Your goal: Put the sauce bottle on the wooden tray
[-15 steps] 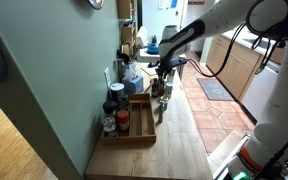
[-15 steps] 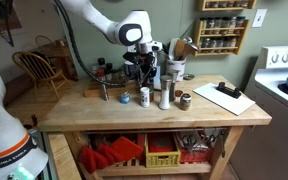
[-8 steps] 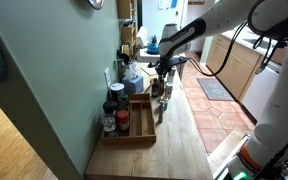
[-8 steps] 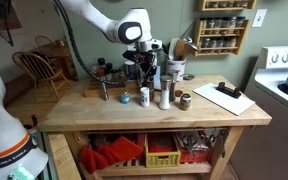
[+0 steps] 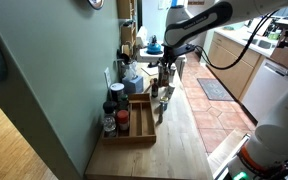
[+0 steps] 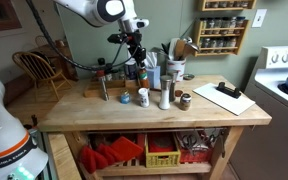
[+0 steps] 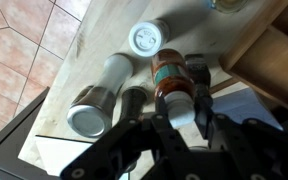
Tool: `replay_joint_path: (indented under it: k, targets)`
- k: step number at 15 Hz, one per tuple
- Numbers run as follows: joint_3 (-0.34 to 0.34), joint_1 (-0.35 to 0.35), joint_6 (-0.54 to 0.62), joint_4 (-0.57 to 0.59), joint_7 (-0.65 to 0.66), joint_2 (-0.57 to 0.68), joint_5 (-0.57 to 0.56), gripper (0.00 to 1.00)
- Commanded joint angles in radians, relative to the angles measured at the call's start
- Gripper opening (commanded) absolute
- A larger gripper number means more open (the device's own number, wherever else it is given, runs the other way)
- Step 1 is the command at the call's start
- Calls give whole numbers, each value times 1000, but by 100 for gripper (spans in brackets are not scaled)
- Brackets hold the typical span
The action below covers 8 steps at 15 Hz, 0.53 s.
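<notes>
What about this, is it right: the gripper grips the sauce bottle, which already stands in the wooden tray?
Not quite. The gripper grips the sauce bottle, but the bottle is outside the wooden tray, beside it, as the wrist view shows.

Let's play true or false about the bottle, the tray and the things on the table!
1. The end effector grips the brown sauce bottle with a white cap. True.
2. The sauce bottle lies in the light-brown rectangular wooden tray. False: it is held outside the tray.
3. Dark glass jars stand in the tray. True.
4. The tall silver metal shaker lies on its side. False: it stands upright.
</notes>
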Motion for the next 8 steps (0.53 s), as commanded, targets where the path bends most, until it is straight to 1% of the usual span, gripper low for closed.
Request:
replay_joint_path:
  k: [1,4,6,8]
  targets:
    - [38,36,-63,-116,7,-183,16,8]
    - [77,75,-64,-156,-9,-272,48,8]
    - [98,110,-84,-167,-29,-305,87,8]
    - [133,144,-84,-180,-15,-333,111,8]
